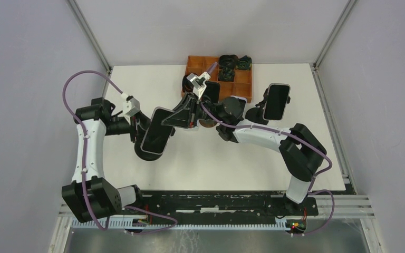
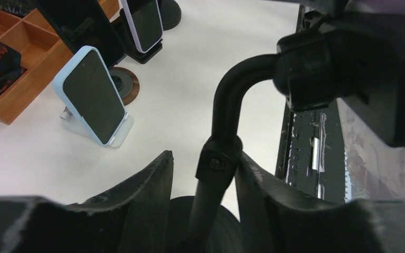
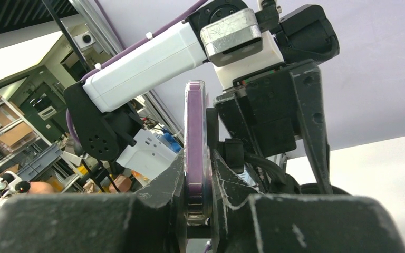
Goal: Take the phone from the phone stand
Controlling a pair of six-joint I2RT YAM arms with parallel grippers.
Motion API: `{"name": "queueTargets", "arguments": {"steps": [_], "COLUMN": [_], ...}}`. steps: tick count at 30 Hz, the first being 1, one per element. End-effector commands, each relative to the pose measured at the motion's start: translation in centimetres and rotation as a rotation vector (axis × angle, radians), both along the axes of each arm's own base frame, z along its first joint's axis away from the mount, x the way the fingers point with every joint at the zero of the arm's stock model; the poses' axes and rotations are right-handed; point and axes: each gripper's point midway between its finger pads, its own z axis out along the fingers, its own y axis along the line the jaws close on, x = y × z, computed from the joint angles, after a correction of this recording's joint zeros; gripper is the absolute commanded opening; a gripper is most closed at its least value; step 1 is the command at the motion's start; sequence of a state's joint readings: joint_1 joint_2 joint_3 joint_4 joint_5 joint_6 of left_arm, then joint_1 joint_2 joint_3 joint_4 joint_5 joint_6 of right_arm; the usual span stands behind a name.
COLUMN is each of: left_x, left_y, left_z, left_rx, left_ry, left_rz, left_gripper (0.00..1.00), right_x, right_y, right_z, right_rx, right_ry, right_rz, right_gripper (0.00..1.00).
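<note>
Phone removal, seen at the grasp. The dark-screened phone in its purple case (image 1: 156, 132) sits on the black bent-stem phone stand (image 2: 227, 100), above the white worktop (image 1: 216, 168), between the two arms.

The right arm's fingers (image 3: 176, 176) pinch the phone by its front and back faces. In the right wrist view it stands edge-on in the gap, and its long axis runs across the fingers' reach. From above, these fingers (image 1: 174, 118) meet the phone at its far end, so the rest of its length lies beyond them, toward the near edge.

The left arm's fingers (image 2: 245, 176) are spread to either side of the stand's stem, just below its pivot. One pad looks to be against the stem and a gap shows at the other, so a firm hold probably is not yet made. The phone lies above and beyond these fingers, out of their gap.

Judgement: the right arm is the one on the phone. The coming pull depends on drawing it off the mount while the left arm steadies the stem.
</note>
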State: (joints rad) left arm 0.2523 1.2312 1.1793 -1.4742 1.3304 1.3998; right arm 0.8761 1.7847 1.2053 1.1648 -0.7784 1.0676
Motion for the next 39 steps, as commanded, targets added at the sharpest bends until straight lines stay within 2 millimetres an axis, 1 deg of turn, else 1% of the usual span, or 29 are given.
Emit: {"name": "queueTargets", "arguments": {"steps": [1,2,5,6,7,11,15,19,24,29,30,33,37,39], "left_x": [0.0,-0.2,-0.3,-0.4,-0.4,-0.5,-0.8,-1.2,-1.6,-2.3,-2.4,-2.9,-3.1,-3.1], "left_y": [-0.9,-1.1,-1.2,-1.2,-1.2,-1.2,-1.3,-1.5,-1.9,-2.3,-2.4,-2.6,-2.5,-2.4], "left_z": [1.6,1.5,1.1,1.0,1.0,0.9,0.7,0.3,0.3,-0.2,-0.3,-0.4,-1.1,-1.6], "left_rx": [-0.046,-0.037,-0.022,-0.018,-0.015,-0.002,0.013,0.029,0.032,0.057,0.062,0.073,0.105,0.119], "left_ry": [-0.042,-0.04,-0.035,-0.037,-0.035,-0.041,-0.034,-0.015,-0.005,0.008,0.009,0.005,0.007,0.008], "left_rz": [-0.024,-0.039,-0.051,-0.053,-0.053,-0.053,-0.058,-0.072,-0.088,-0.114,-0.12,-0.132,-0.142,-0.148], "left_gripper": [0.44,0.36,0.08,0.03,0.02,0.02,0.02,0.02,0.02,0.02,0.02,0.02,0.02,0.02], "right_x": [-2.6,-2.6,-3.0,-3.0,-3.1,-3.4,-4.2,-5.0,-5.4,-4.4,-4.3,-4.0,-3.6,-3.4], "right_y": [-2.4,-2.4,-2.1,-2.0,-1.9,-2.1,-2.5,-2.7,-2.7,-2.0,-1.9,-1.8,-2.0,-2.3], "right_z": [6.2,6.2,6.0,5.9,5.7,4.8,4.2,4.0,3.4,2.9,2.9,3.1,3.6,4.3], "right_rx": [0.189,0.19,0.189,0.185,0.178,0.145,0.116,0.092,0.063,0.017,0.012,0.015,0.024,0.041], "right_ry": [-0.1,-0.099,-0.103,-0.103,-0.105,-0.126,-0.166,-0.204,-0.233,-0.254,-0.255,-0.258,-0.261,-0.269], "right_rz": [-0.014,-0.016,-0.014,-0.015,-0.013,-0.014,0.01,0.05,0.068,0.026,0.02,0.011,-0.005,-0.017], "right_gripper": [0.0,0.0,0.07,0.1,0.14,0.24,0.39,0.45,0.46,0.46,0.44,0.29,0.19,0.12]}}
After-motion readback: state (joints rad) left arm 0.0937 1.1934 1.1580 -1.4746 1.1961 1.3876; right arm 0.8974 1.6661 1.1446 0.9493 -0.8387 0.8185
